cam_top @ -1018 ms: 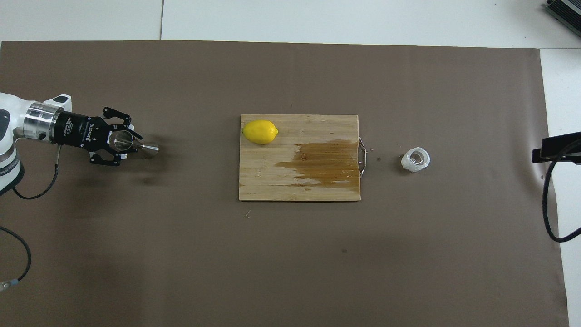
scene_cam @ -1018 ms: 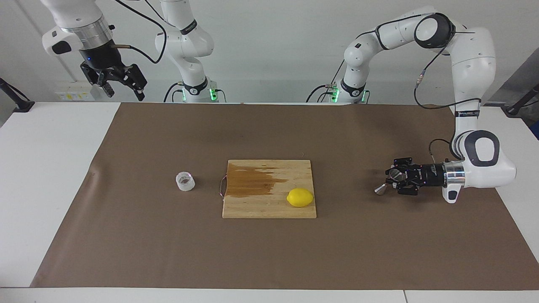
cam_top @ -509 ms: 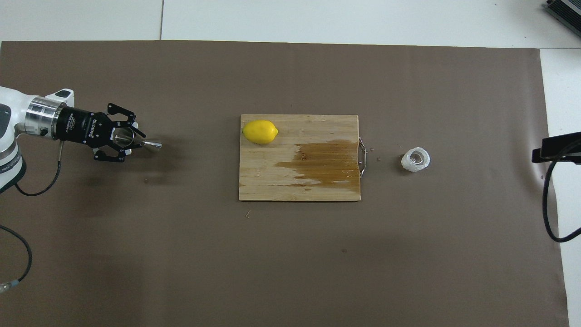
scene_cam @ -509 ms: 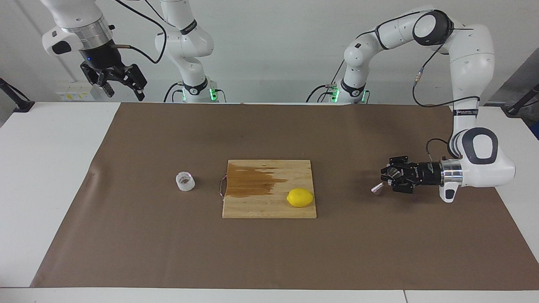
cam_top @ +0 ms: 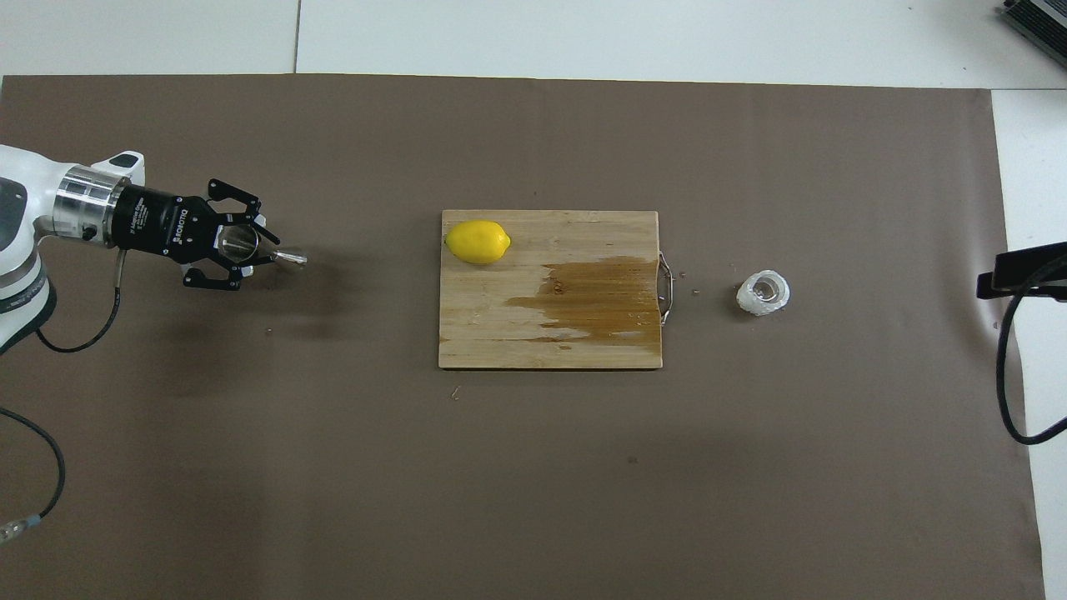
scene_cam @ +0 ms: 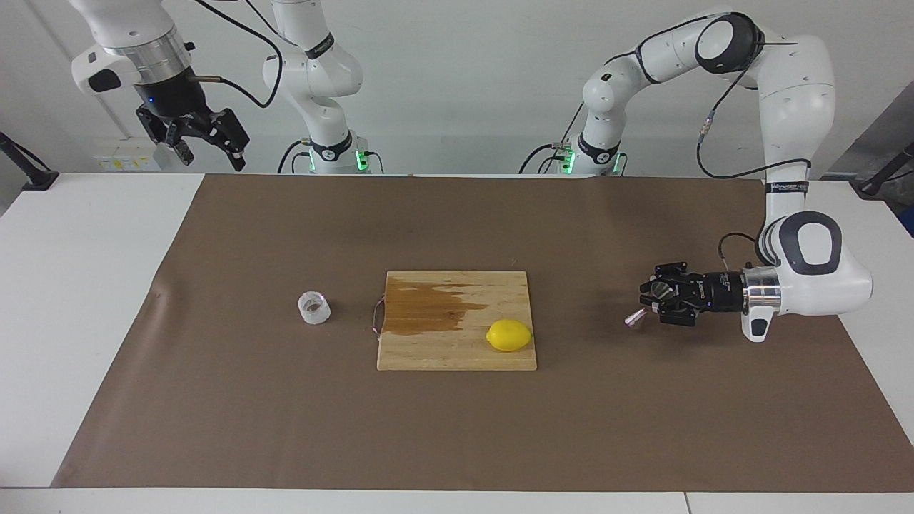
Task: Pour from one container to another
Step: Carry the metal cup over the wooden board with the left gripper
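The steel jigger is hanging tilted in the air over the brown mat toward the left arm's end of the worktop, with the left hand clenching it by one cone; its lower cone is sticking out free and is showing only as a small bright glint, so its shape is hard to read. The glass cup is standing upright on the mat toward the right arm's end, just beside the metal handle of the cutting board but apart from it; it is looking whitish and knobbly, with a little brownish content showing at the bottom. The board is lying in the middle of the mat, carrying a dark wet stain on the half toward the cup and a lemon near the corner farthest from the robots. The mat is covering most of the white worktop, and a plain pale wall is standing at the robots' end. The right hand is waiting raised over the right arm's end of the worktop, its fingers spread and holding nothing; in the overhead view only a dark sliver of that arm is showing at the frame's edge
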`<state>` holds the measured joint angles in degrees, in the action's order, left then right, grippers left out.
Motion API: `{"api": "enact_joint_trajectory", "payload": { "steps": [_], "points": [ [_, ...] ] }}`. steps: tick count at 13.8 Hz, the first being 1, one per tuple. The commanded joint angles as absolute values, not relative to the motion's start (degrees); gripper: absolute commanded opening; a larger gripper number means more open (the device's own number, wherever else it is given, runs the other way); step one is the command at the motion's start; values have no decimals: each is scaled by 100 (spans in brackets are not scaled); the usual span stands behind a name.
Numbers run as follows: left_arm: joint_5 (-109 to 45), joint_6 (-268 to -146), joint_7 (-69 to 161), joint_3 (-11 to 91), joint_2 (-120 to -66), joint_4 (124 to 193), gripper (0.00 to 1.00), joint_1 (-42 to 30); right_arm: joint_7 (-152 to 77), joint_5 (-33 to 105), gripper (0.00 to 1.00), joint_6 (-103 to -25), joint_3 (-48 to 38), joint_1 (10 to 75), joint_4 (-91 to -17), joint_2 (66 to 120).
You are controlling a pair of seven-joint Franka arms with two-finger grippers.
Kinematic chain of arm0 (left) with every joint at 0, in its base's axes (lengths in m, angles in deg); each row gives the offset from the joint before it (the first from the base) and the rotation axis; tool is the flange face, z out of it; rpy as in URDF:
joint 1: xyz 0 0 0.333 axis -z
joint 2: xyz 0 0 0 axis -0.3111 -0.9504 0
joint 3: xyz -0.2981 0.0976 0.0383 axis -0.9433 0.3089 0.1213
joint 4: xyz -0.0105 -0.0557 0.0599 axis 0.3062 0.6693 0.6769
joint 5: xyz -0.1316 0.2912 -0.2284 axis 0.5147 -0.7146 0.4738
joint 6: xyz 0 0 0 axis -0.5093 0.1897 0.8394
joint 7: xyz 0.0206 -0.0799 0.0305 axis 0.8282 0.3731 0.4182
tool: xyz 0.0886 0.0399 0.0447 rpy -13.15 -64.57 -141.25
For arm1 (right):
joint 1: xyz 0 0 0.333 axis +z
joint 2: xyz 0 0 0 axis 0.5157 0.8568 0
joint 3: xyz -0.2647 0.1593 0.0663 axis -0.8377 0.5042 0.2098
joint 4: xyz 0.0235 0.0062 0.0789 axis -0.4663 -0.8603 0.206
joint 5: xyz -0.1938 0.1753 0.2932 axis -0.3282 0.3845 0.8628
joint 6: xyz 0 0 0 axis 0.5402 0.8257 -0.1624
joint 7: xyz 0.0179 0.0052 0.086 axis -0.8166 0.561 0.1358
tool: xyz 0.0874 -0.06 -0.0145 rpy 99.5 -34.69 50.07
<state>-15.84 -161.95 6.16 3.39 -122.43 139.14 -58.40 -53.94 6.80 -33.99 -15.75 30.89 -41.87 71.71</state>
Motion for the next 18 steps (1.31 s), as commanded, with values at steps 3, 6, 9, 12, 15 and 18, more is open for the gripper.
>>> {"api": "enact_joint_trajectory", "payload": {
  "steps": [3,6,9,12,15,18],
  "points": [
    [-974,-16281,450,415,-11758,14297,28,-5584,-5298,742,100,-3298,-1594,3060,-4167,7130],
    [-508,-16290,187,424,-11512,14438,28,-5294,-5298,742,100,-3298,-1594,3060,-4167,7130],
    [-95,-16491,-60,432,-11275,14570,28,-4908,-5298,742,100,-3298,-1594,3060,-4167,7130],
    [344,-17088,-175,432,-10985,14868,28,-4556,-5289,742,100,-3298,-1594,3060,-4167,7130],
    [1054,-17887,-227,432,-10712,15228,28,-4004,-5289,742,100,-3298,-1594,3060,-4167,7130],
    [1995,-18871,-219,441,-10624,15449,28,-3248,-5289,742,100,-3298,-1594,3060,-4167,7130]
  ]
}}
